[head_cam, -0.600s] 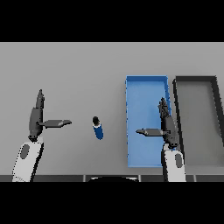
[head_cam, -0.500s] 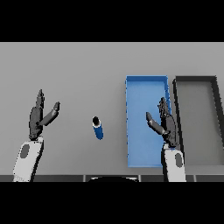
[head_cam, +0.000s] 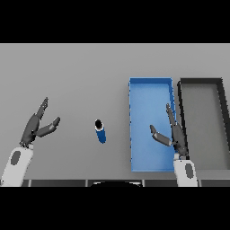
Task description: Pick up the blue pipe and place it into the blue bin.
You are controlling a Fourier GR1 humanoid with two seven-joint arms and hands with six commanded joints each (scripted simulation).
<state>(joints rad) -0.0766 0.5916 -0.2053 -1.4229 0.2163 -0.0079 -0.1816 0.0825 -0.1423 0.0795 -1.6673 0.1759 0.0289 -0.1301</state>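
Note:
The blue pipe (head_cam: 100,131), a short cylinder with a dark top end, stands upright on the grey table between my two arms. To its right stands the blue bin (head_cam: 134,130), a long tray with nothing in it. My right hand (head_cam: 174,133) hovers over the bin's right rim, fingers straight and thumb spread toward the pipe, holding nothing. My left hand (head_cam: 36,126) is at the far left, well apart from the pipe, fingers straight and thumb out, holding nothing.
A dark grey bin (head_cam: 221,134) of similar size stands right beside the blue bin at the table's right edge. The grey table (head_cam: 67,81) stretches behind and around the pipe.
Both thumbs have swung in from sticking sideways to a raised, angled pose. Both hands have tilted slightly. The pipe has not moved.

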